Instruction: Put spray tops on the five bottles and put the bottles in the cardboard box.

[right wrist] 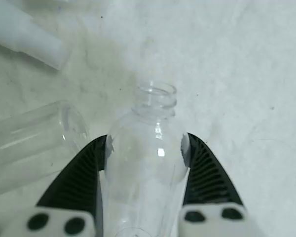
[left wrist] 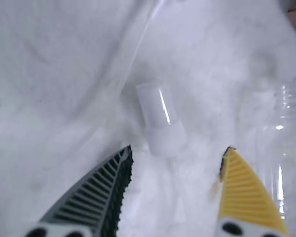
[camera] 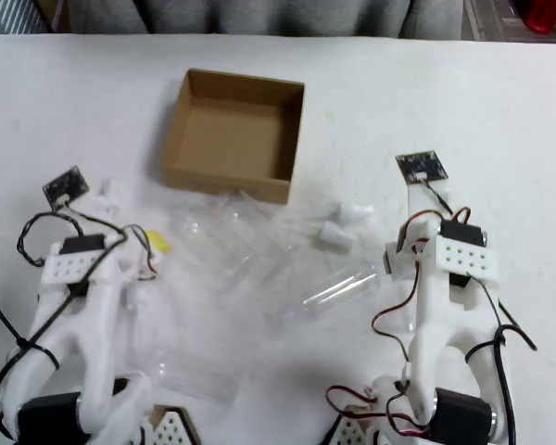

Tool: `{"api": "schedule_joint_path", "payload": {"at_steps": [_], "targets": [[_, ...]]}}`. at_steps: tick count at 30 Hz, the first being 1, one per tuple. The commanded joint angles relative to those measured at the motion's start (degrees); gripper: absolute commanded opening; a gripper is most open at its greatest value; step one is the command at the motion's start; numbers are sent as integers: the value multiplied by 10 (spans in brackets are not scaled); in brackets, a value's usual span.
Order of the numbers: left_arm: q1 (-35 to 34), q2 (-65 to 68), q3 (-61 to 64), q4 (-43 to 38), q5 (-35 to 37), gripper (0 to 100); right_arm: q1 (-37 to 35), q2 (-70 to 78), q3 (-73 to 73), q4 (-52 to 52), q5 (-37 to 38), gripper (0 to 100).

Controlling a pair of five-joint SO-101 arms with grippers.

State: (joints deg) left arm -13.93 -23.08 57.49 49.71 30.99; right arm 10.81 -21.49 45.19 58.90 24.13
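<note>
The open cardboard box (camera: 232, 134) stands at the back middle of the table. Several clear bottles (camera: 259, 269) lie in a loose heap in front of it. My left gripper (left wrist: 178, 149) is open, its black and yellow fingers just short of a white spray top (left wrist: 160, 121) lying on the table. A clear bottle (left wrist: 286, 128) lies beside the yellow finger. My right gripper (right wrist: 147, 139) is shut on a clear bottle (right wrist: 145, 163), one black finger on each side below its open neck.
Another clear bottle (right wrist: 34, 133) and a white spray top (right wrist: 27, 34) lie close to my right gripper. More white spray tops (camera: 338, 227) sit in front of the box's near right corner. Bare table spreads behind the box and at the right.
</note>
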Motion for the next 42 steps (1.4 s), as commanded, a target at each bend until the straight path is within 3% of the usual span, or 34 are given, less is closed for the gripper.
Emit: {"api": "schedule_joint_path", "payload": {"at_steps": [1, 11, 18, 24, 33, 40, 42], "targets": [[-4, -11, -1, -11, 8, 279, -6, -21, -4, -5, 11, 16], [-7, 168, -96, -26, 30, 266, -6, -21, -4, -5, 11, 16], [-7, 212, -135, -26, 7, 16, -13, -21, -4, -7, 11, 16], [-2, 210, -138, -29, 3, 17, -21, -21, 2, -7, 11, 16], [60, 70, -156, 14, -69, 20, 44, -37, -51, 45, 31, 16], [143, -96, -156, 11, -92, 23, 48, -61, -119, 93, 32, 16], [172, -138, -156, 3, -100, 24, 39, -66, -137, 94, 1, 16]]}}
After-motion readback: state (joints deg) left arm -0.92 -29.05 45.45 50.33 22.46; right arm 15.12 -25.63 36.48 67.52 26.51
